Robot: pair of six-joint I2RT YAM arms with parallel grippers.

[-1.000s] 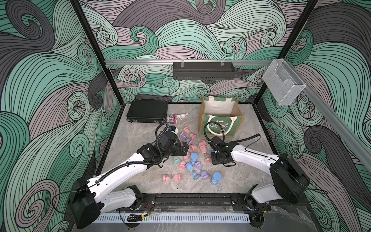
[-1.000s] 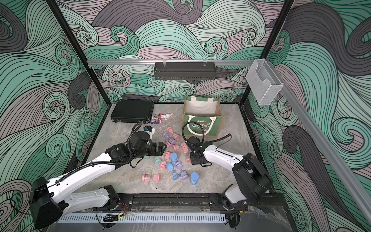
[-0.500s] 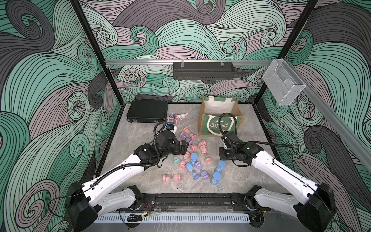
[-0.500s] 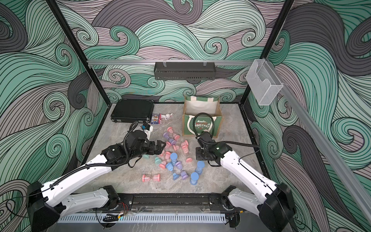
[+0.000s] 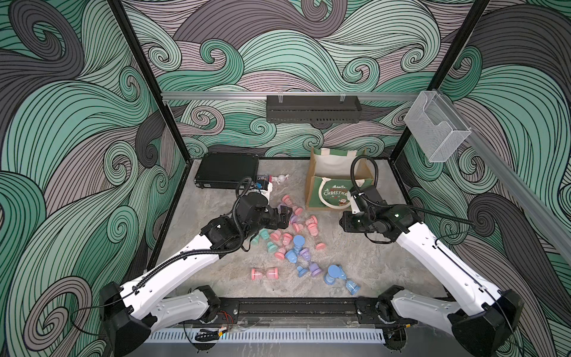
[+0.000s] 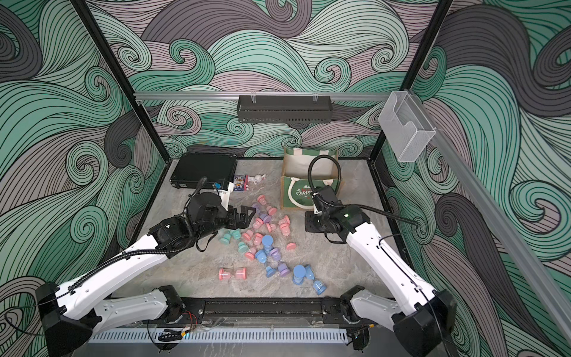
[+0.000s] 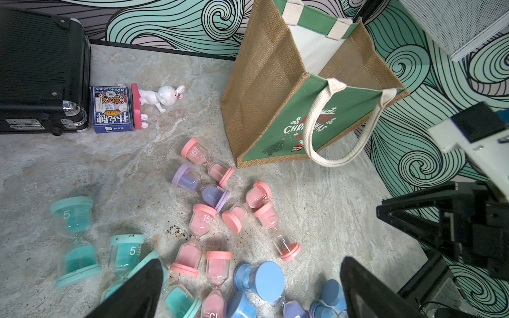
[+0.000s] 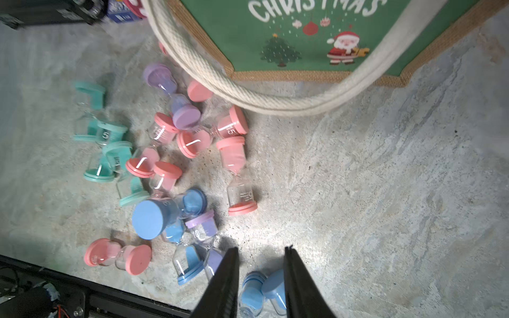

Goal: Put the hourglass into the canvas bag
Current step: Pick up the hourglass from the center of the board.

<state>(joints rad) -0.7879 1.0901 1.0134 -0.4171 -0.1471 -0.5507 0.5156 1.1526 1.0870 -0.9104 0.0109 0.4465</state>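
Observation:
Several hourglasses (image 5: 298, 241) in pink, blue, teal and purple lie scattered mid-table; none is held. The canvas bag (image 5: 335, 193) stands open at the back right, its green "Christmas" front facing the pile, also in the left wrist view (image 7: 316, 115). My left gripper (image 7: 252, 264) hovers open over the pile's left part (image 5: 284, 216). My right gripper (image 8: 260, 249) hangs right of the pile, just in front of the bag (image 5: 347, 222). Its jaws stand a narrow gap apart with nothing between them. Two blue hourglasses (image 8: 264, 289) on the table show through that gap.
A flat black hard case (image 5: 227, 170) lies at the back left, with a card pack (image 7: 111, 108) and a white rabbit figure (image 7: 162, 96) beside it. One pink hourglass (image 5: 264, 274) lies apart near the front. The black rail (image 5: 296, 309) runs along the front edge.
My right arm pulled back from the pile and rose toward the bag's front. A blue hourglass that went along with it now lies at the front right. The left gripper shifted slightly.

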